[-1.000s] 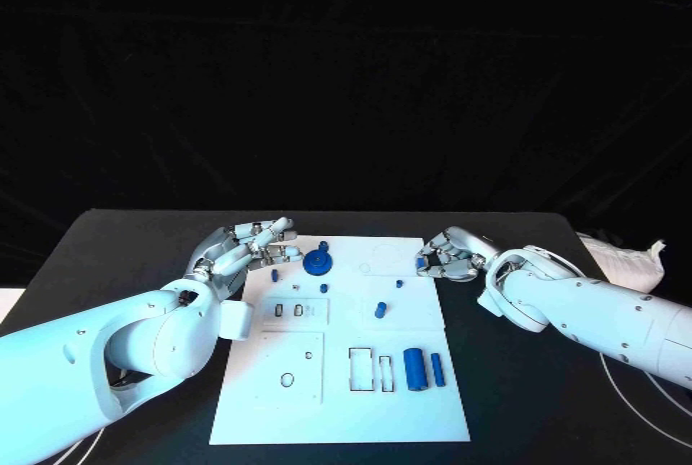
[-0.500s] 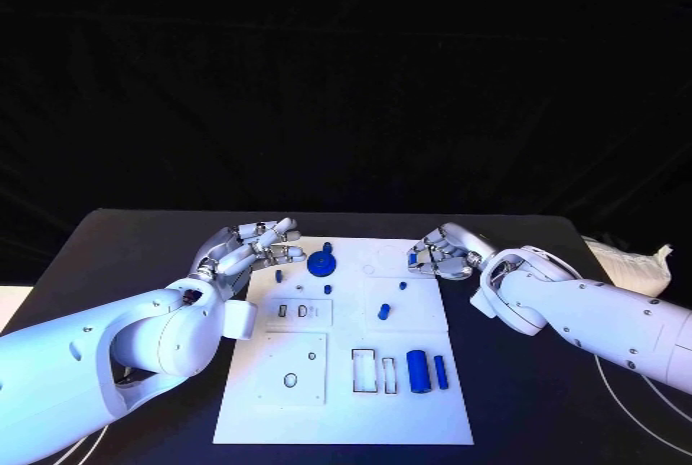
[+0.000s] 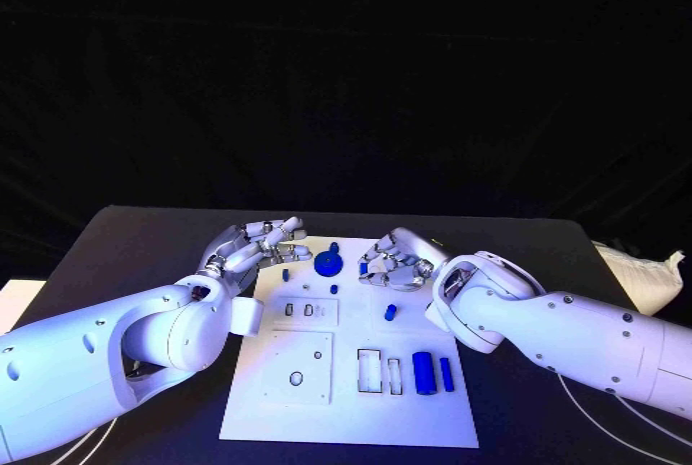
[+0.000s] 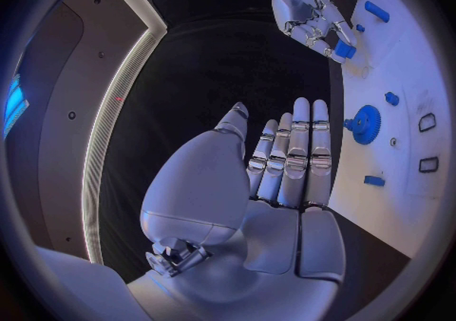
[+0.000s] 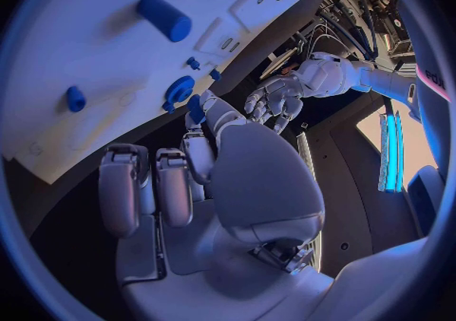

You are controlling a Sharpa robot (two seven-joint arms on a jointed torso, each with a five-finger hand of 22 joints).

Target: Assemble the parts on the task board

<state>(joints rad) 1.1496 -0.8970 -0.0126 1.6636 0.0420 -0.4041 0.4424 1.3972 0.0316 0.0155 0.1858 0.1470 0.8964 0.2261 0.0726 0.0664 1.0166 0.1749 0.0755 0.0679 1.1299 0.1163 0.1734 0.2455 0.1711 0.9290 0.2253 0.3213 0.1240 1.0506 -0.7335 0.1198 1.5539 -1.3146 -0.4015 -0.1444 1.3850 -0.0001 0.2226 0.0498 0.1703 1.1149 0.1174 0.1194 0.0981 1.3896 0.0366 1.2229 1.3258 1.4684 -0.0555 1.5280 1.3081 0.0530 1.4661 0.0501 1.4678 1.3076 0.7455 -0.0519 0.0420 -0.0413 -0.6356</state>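
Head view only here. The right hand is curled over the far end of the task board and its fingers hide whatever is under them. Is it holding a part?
Observer: Yes. The left wrist view shows the right hand pinching a small blue part at its fingertips, at the edge of the task board.
Operator: Anything in the left palm? I only see its back.
Observer: Nothing. The left hand has a bare palm, with its fingers straight and side by side.
Operator: And the blue blob between the two hands?
Observer: A toothed blue gear with a hub at its centre, on the board just past the left fingertips.
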